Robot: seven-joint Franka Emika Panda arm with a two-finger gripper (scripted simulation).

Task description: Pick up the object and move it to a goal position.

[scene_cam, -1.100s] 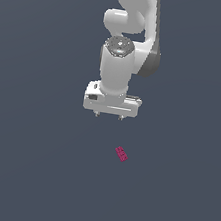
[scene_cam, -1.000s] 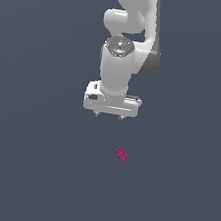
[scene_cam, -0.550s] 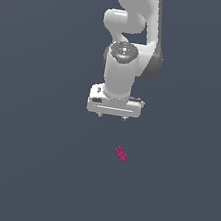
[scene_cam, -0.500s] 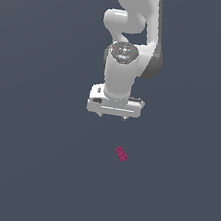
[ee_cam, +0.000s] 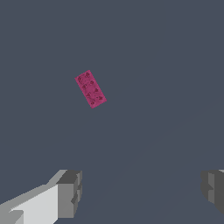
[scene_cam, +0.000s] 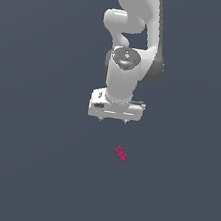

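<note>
So the big white arm is taking up the upper middle of the exterior view, reaching down from the top of the picture over a plain dark grey floor that is running out in every direction with nothing on it to mark a goal. At the end of the arm the gripper is hanging above the floor, pointing straight down, and it is carrying nothing. In the wrist view its two grey fingertips are standing wide apart, with only bare floor showing between them, so the jaws are spread and ready.

The magenta-pink brick is lying flat on the floor, studs up, turned at a slant. In the exterior view it is sitting below the gripper and a little toward the exterior view's right, well apart from the fingers. The wrist view is showing the same thing: the brick is lying off from the gap between the fingertips, not under it.

As I am reading it, the task is only just getting going. Nothing has been grasped and the brick is lying untouched. What is left is nearly everything: lining the open jaws up over the brick, probably turning to match its slant, coming down, closing on it, lifting, and carrying it to a goal that I am not seeing marked anywhere
</note>
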